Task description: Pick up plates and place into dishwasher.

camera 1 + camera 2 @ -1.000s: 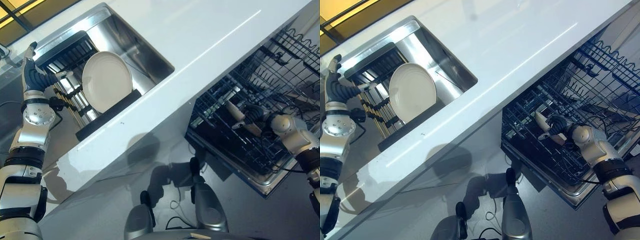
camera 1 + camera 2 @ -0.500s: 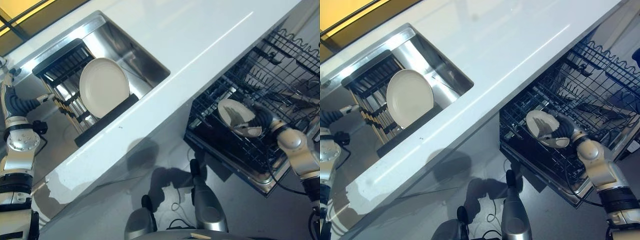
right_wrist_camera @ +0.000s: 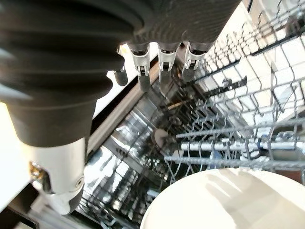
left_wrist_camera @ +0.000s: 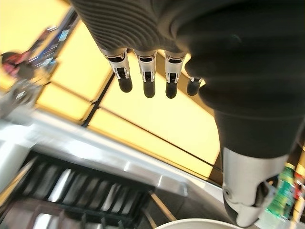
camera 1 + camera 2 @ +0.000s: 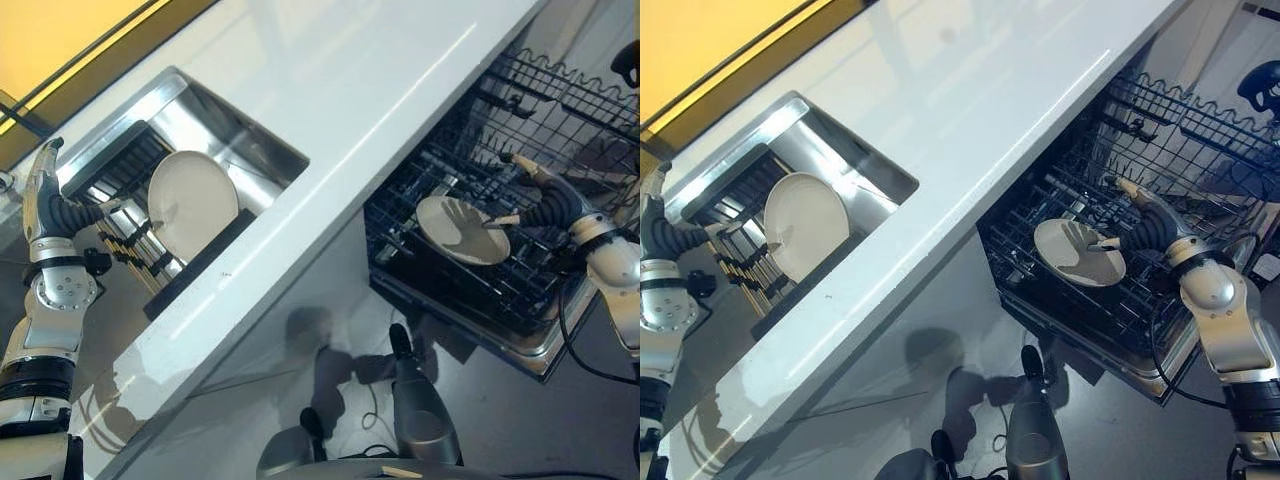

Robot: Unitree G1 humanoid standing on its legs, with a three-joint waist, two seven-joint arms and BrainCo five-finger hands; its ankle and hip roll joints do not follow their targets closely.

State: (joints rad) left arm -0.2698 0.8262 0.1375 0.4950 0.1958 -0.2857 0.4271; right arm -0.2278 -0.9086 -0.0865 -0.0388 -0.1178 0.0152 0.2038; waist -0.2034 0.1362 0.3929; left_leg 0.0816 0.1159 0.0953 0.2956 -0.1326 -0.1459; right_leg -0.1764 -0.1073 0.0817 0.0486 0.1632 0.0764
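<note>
Plate in dishwasher: a cream plate (image 5: 462,229) is laid tilted on the wires of the lower rack (image 5: 520,300), near its front edge.
Right hand: the right hand (image 5: 545,195) is held just beside the plate's far rim, fingers straight and released; whether the thumb touches the rim cannot be told.
Plate in sink: a second plate (image 5: 192,202) is stood upright in the black drying rack (image 5: 205,250), its lower edge hidden by the rack.
Left hand: the left hand (image 5: 48,200) is raised beside the sink (image 5: 262,172), fingers relaxed, nothing held.
Open room: the white counter (image 5: 330,90) is seen between sink and dishwasher.
</note>
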